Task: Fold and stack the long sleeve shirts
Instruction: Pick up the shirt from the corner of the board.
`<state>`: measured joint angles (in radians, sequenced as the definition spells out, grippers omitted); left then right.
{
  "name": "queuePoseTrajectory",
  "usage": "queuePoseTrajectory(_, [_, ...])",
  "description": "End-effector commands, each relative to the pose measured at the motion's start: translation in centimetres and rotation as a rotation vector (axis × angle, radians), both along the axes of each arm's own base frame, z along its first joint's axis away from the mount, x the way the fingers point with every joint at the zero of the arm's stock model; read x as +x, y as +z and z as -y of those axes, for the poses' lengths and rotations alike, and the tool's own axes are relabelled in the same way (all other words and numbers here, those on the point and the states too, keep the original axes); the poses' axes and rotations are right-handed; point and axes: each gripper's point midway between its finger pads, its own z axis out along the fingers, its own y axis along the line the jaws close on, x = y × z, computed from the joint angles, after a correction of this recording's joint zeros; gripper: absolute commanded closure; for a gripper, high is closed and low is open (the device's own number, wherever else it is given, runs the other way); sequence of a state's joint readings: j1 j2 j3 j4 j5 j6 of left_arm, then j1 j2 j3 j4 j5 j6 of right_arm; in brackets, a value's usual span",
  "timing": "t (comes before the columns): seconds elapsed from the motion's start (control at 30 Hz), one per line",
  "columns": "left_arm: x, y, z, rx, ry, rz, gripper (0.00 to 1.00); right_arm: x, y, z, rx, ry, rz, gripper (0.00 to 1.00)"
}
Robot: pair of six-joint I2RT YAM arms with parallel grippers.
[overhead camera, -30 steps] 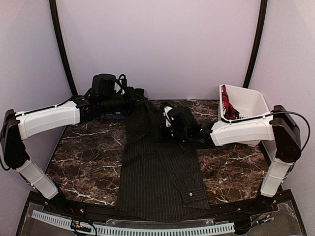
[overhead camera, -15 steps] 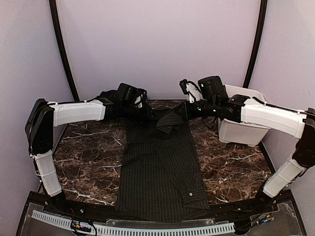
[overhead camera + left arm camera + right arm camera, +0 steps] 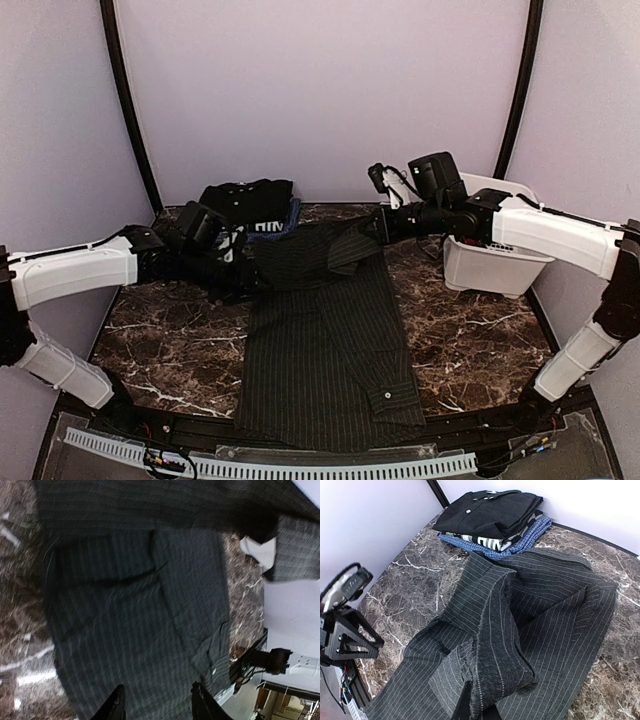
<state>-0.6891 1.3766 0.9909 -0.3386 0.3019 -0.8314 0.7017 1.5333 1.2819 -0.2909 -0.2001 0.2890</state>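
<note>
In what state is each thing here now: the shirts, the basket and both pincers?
pinstriped shirt: spread on the table, far end lifted.
black shirt: folded, uppermost at the far left.
blue shirt: folded, lowest, under the black one.
basket: at the right, contents hidden.
left pincer: open, empty, above the pinstriped shirt.
right pincer: shut on the pinstriped shirt.

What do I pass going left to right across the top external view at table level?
In order: white left arm link → folded stack of dark shirts → large black pinstriped cloth shirt → white plastic basket.
</note>
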Motion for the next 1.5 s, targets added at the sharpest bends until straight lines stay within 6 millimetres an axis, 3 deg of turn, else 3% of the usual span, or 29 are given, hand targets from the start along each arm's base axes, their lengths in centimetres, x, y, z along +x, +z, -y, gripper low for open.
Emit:
queuePoseTrajectory(0.0, [-5.7, -3.2, -3.9, 0.101, 0.037, -0.125, 0.57, 0.0, 1.9, -0.7, 0.066, 0.034, 0.047, 1.0])
queuePoseTrajectory(0.03, [-6.7, -4.2, -4.5, 0.116, 0.05, -0.155, 0.58, -0.1, 1.7, -0.7, 0.067, 0.036, 0.046, 1.0])
queuePoseTrajectory(0.07, [-7.7, -3.9, -4.8, 0.105, 0.043, -0.153, 0.59, -0.1, 1.7, -0.8, 0.071, 0.04, 0.045, 1.0])
queuePoseTrajectory(0.1, [-8.7, -4.9, -5.3, 0.117, 0.054, -0.188, 0.59, -0.2, 1.7, -0.8, 0.076, 0.045, 0.044, 1.0])
queuePoseTrajectory(0.27, [-13.6, -6.2, -6.1, 0.133, 0.021, -0.24, 0.61, -0.4, 2.1, -1.3, 0.107, 0.068, 0.052, 1.0])
queuePoseTrajectory(0.43, [-17.1, -8.6, -7.0, 0.183, 0.013, -0.318, 0.62, -0.4, 3.6, -1.4, 0.145, 0.067, 0.073, 1.0])
queuePoseTrajectory(0.53, [-18.8, -9.7, -6.6, 0.189, -0.014, -0.347, 0.62, -0.5, 4.0, -1.6, 0.166, 0.072, 0.072, 1.0])
queuePoseTrajectory(0.77, [-20.8, -11.8, -4.9, 0.212, -0.087, -0.38, 0.62, -0.5, 4.8, -1.7, 0.189, 0.065, 0.067, 1.0])
queuePoseTrajectory(1.0, [-21.7, -12.3, -4.4, 0.246, -0.116, -0.393, 0.67, -0.3, 5.7, -1.8, 0.192, 0.065, 0.073, 1.0])
queuePoseTrajectory(1.13, [-22.3, -12.3, -3.6, 0.24, -0.145, -0.398, 0.77, 0.0, 6.6, -1.8, 0.193, 0.058, 0.089, 1.0])
queuePoseTrajectory(1.17, [-22.5, -12.3, -3.6, 0.246, -0.151, -0.4, 0.83, 0.1, 6.8, -1.8, 0.19, 0.055, 0.093, 1.0])
queuePoseTrajectory(1.27, [-22.5, -11.2, -2.9, 0.229, -0.174, -0.382, 0.99, 0.5, 8.1, -1.7, 0.187, 0.045, 0.128, 1.0])
queuePoseTrajectory(1.47, [-22.3, -8.8, -1.9, 0.224, -0.238, -0.323, 1.0, 2.4, 11.3, -0.8, 0.134, -0.027, 0.253, 1.0])
